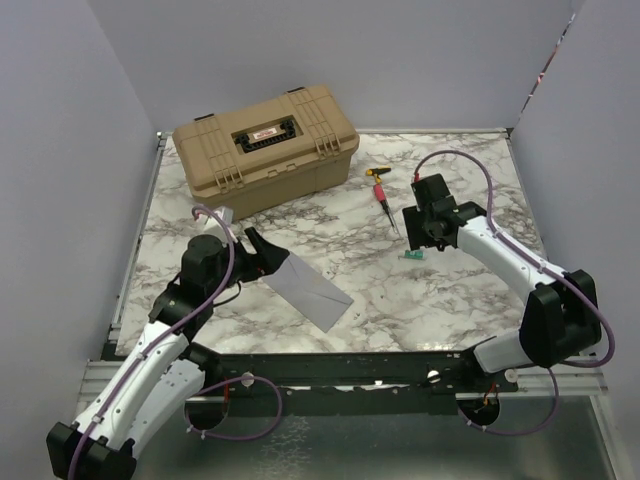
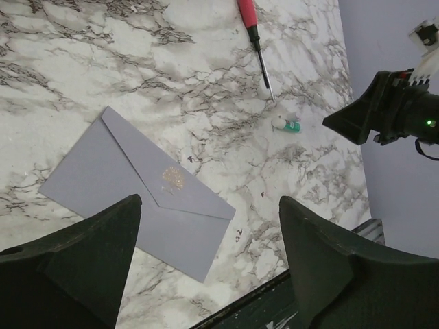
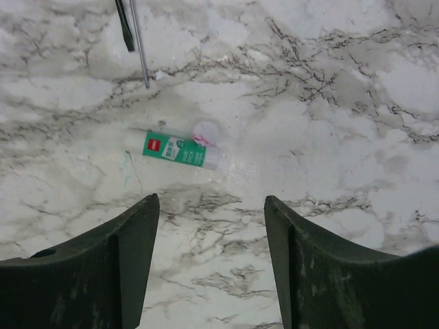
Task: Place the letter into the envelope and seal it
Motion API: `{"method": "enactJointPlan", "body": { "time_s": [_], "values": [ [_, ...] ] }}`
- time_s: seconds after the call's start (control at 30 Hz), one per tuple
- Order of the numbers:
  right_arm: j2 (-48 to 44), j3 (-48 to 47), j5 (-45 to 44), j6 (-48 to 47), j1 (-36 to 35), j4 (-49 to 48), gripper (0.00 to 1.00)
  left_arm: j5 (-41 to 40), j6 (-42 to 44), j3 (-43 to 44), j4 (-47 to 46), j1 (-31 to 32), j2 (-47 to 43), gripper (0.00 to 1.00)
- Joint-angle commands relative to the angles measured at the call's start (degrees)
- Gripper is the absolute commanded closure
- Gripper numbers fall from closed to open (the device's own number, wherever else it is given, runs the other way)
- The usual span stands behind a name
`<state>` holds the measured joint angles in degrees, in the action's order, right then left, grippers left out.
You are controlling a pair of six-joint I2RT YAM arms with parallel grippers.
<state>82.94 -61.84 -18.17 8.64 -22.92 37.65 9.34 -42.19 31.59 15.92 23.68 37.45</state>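
The grey-lilac envelope (image 1: 312, 287) (image 2: 137, 181) lies flat on the marble table, slanted, with its pointed flap folded down and a small gold mark at the flap's tip. The letter is hidden or out of view. My left gripper (image 1: 262, 250) (image 2: 209, 200) hovers open over the envelope's far-left end, nothing between its fingers. My right gripper (image 1: 424, 240) (image 3: 211, 199) is open too, hanging just above the table beside a small green-and-white glue stick (image 1: 412, 256) (image 3: 180, 149) (image 2: 287, 124), holding nothing.
A large tan case (image 1: 265, 145) stands closed at the back left. A red-handled screwdriver (image 1: 385, 200) (image 2: 254, 38) (image 3: 137, 41) lies behind the glue stick. The table's dark front rail (image 1: 340, 365) runs just beyond the envelope's near corner.
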Motion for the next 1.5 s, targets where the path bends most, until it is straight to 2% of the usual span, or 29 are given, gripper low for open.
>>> {"method": "enactJointPlan", "body": {
  "time_s": [0.0,0.17,0.47,0.6,0.97,1.23,1.47],
  "values": [
    [-2.82,3.18,5.23,-8.90,0.59,-1.38,0.36,-0.40,2.43,3.46,1.50,-0.19,-1.06,0.14],
    [-3.36,5.56,8.41,-16.23,0.60,-0.26,0.45,0.61,6.65,6.92,1.40,-0.15,0.99,0.11],
    [2.51,3.31,13.22,-24.65,0.59,-1.04,0.49,2.49,6.83,7.73,-0.83,-0.15,5.86,0.10],
    [4.52,3.05,15.82,-28.15,0.64,-3.94,0.59,1.75,7.23,8.34,-0.86,-0.18,6.57,0.10],
    [11.49,1.75,14.50,-34.61,0.67,-6.16,0.61,0.59,10.26,11.65,-1.13,-0.19,11.85,0.09],
    [13.85,-0.10,19.25,-37.60,1.27,-7.14,0.63,0.45,11.42,12.99,-1.07,-0.20,14.14,0.09],
    [15.58,1.32,19.74,-38.48,2.24,-6.73,0.67,0.59,10.25,12.35,-1.07,-0.20,14.14,0.09]
  ]
}}
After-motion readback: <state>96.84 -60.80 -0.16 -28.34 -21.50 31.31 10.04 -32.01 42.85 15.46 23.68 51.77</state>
